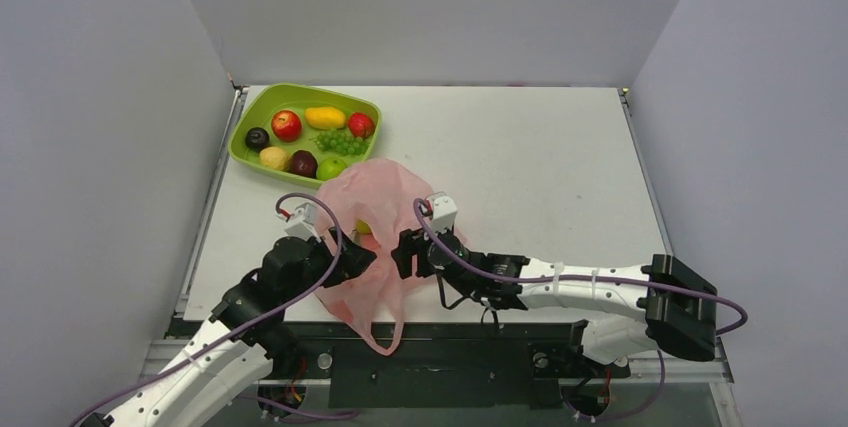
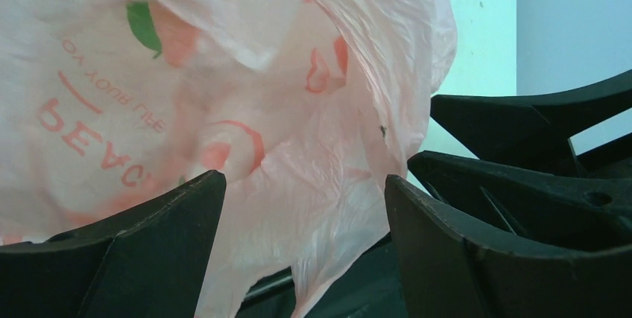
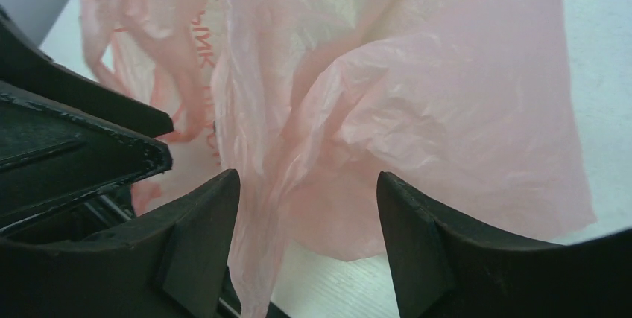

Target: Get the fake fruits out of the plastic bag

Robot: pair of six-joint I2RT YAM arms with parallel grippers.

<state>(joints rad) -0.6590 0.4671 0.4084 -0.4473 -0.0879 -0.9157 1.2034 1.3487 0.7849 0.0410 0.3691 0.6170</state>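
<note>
The pink plastic bag (image 1: 378, 209) lies crumpled at the table's near middle, and one loop handle hangs over the front edge. A small yellow-green fruit (image 1: 362, 228) shows through its mouth. My left gripper (image 1: 366, 259) and right gripper (image 1: 400, 253) face each other at the bag's near side. In the left wrist view the left gripper (image 2: 304, 180) is open, with loose bag film (image 2: 298, 109) hanging between its fingers. The right gripper (image 3: 307, 176) is open too, with a fold of the bag (image 3: 417, 109) drooping between its jaws, not pinched.
A lime-green tray (image 1: 300, 92) at the back left holds a plum (image 1: 257, 138), red apples (image 1: 287, 125), a lemon (image 1: 273, 158), a green apple (image 1: 331, 167), a mango (image 1: 325, 117) and grapes (image 1: 340, 142). Grey walls enclose the white table (image 1: 540, 167).
</note>
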